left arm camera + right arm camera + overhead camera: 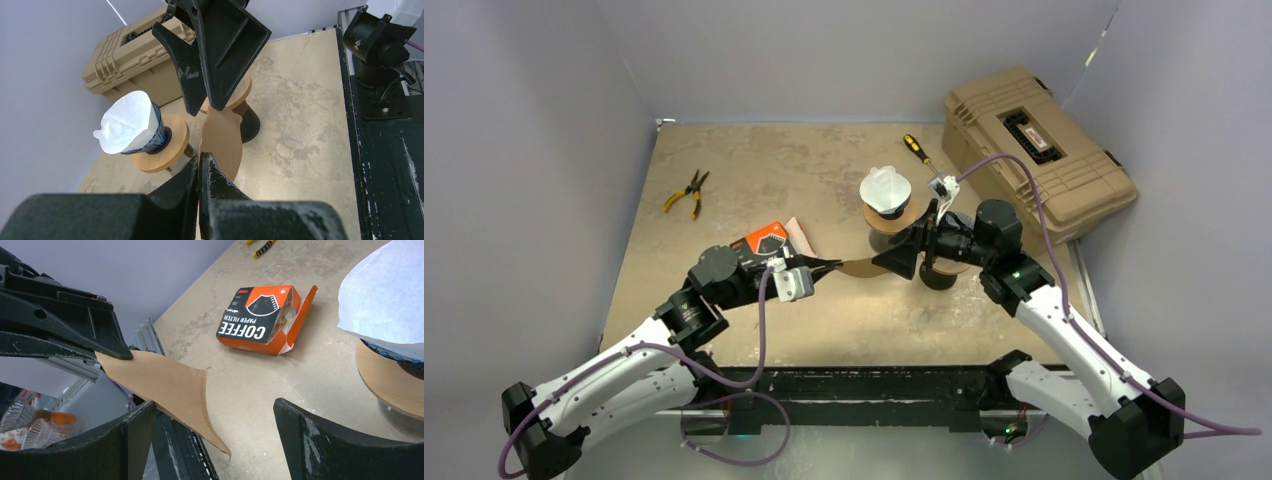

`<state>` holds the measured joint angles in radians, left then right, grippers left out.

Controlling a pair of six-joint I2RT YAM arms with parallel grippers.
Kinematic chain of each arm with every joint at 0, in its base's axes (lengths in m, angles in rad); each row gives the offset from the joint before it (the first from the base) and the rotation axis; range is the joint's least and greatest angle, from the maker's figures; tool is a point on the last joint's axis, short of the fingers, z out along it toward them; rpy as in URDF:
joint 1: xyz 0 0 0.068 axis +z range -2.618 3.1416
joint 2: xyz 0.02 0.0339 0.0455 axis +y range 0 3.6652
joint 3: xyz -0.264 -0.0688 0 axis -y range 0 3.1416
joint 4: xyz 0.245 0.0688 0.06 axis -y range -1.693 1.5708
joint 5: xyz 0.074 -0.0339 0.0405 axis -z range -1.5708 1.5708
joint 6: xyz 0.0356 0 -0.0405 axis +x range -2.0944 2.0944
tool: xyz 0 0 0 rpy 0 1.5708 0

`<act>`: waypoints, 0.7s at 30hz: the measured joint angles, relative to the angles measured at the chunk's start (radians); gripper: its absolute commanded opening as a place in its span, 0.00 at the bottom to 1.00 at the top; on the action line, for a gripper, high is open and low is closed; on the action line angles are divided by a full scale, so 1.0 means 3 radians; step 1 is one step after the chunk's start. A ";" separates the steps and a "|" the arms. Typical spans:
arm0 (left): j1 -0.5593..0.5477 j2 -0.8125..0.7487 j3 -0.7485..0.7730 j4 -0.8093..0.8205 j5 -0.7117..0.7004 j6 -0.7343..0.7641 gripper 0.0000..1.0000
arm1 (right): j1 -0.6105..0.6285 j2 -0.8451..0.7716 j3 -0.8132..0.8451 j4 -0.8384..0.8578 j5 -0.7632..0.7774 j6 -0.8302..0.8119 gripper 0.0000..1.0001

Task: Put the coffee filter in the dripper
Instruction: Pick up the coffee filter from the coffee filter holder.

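Now left gripper (200, 159) clamps the brown paper filter (222, 136) — right gripper (215, 412), jaws apart, could crease it closing askew.

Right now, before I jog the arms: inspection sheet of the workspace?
Surface: tan table, mottled.
Job's things: brown filter held off the table; dripper on a wooden stand holds a white filter.
Clutter: open filter box, pliers, screwdriver, case.
End effectors: left end effector shut on the brown filter; right end effector open, straddling its free end.
Cables: purple cable along each arm, no snag seen.
Surroundings: grey walls.
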<state>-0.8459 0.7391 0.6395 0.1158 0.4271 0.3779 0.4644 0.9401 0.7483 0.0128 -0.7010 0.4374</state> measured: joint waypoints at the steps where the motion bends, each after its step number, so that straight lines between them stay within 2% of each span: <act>1: 0.0000 0.0000 0.0000 0.0000 0.0001 0.0000 0.00 | 0.0000 0.0000 0.0000 0.0000 0.0005 -0.0001 0.91; 21: 0.0000 0.0037 -0.0001 0.0184 -0.0117 -0.0070 0.00 | 0.0000 0.0052 -0.0015 -0.0020 -0.0216 -0.0132 0.90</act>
<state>-0.8459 0.7502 0.6392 0.1711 0.3920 0.3569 0.4644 0.9558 0.7437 0.0067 -0.7658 0.3977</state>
